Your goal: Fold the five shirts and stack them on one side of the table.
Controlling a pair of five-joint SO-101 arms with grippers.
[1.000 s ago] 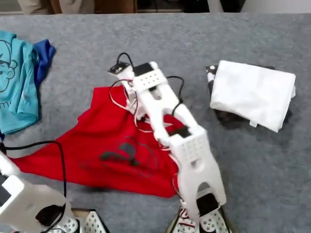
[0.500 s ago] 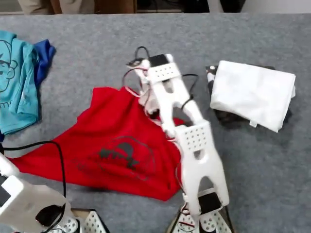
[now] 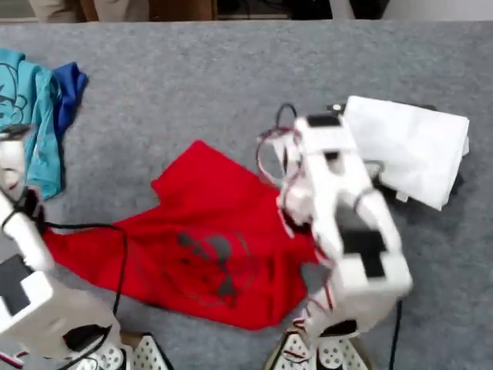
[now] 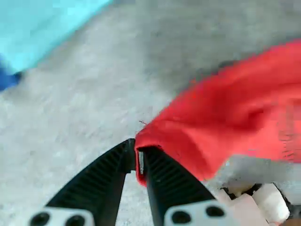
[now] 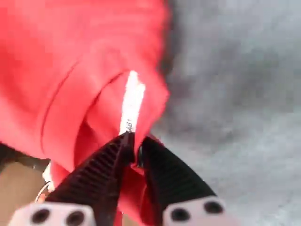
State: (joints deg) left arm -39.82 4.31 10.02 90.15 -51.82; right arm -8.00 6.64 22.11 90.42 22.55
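A red shirt [image 3: 208, 239] with a dark print lies spread across the middle of the grey table. My left gripper [image 4: 138, 157] is shut on the shirt's left corner [image 4: 207, 117], near the left arm [image 3: 23, 223] in the high view. My right gripper [image 5: 134, 148] is shut on the shirt's collar hem, where a white tag [image 5: 131, 101] shows; the right arm [image 3: 339, 223] stands over the shirt's right edge. A folded white shirt [image 3: 404, 146] lies at the back right. A teal shirt [image 3: 27, 116] and a blue shirt [image 3: 71, 86] lie bunched at the back left.
A dark garment [image 3: 362, 185] peeks out from under the folded white shirt. Black and red cables [image 3: 269, 142] trail from the arms over the cloth. The arm bases [image 3: 323, 351] stand at the table's front edge. Bare grey table [image 3: 192, 77] stretches along the back.
The right arm swung to the right, and its gripper shut on the red shirt's collar. The left arm moved sideways at the shirt's left corner. The shirt shifted right and changed shape.
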